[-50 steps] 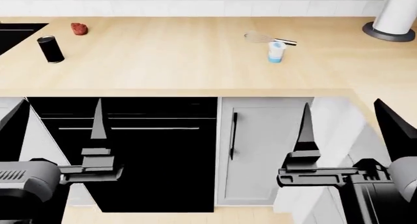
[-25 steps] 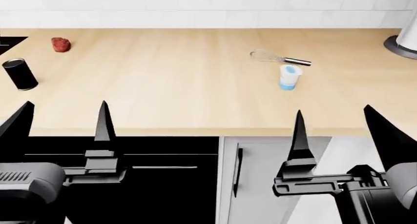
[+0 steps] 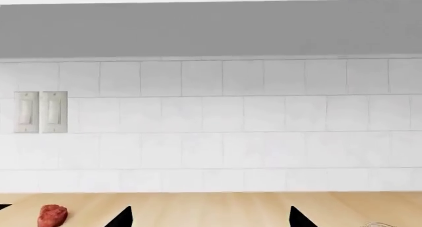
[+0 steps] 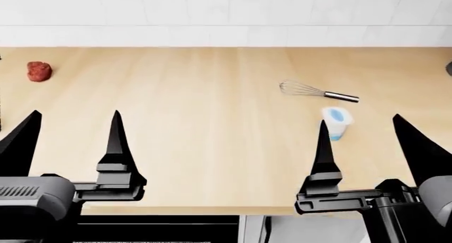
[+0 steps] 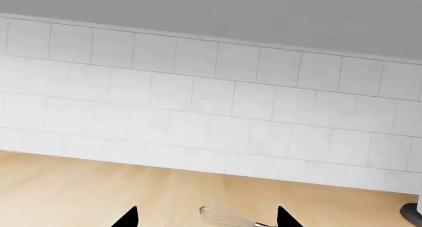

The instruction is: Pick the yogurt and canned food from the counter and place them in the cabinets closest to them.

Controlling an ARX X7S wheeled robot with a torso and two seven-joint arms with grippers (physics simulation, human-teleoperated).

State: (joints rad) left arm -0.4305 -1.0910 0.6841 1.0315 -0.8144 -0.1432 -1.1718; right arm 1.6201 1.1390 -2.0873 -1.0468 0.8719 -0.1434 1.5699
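Right gripper [image 4: 367, 142]: your fingers stand wide apart and empty, low over the near edge of the counter [image 4: 211, 126], lined up for a reach.
Left gripper [image 4: 71, 140]: likewise spread and holding nothing, parked at the near left.
Yogurt [image 4: 336, 122]: upright on the counter, just beyond your right gripper's inner finger, so that arm looks best suited to it.
Whisk [image 4: 318, 91]: lies just behind the yogurt; approach from the near side to avoid it.
Canned food: out of view.
Red meat [image 4: 39, 71]: far left, well clear.

Bright, even, shadowless simulator light; the tabletop [image 4: 211, 121] renders slightly soft, and the tile wall [image 3: 218, 128] perhaps a little washed out.
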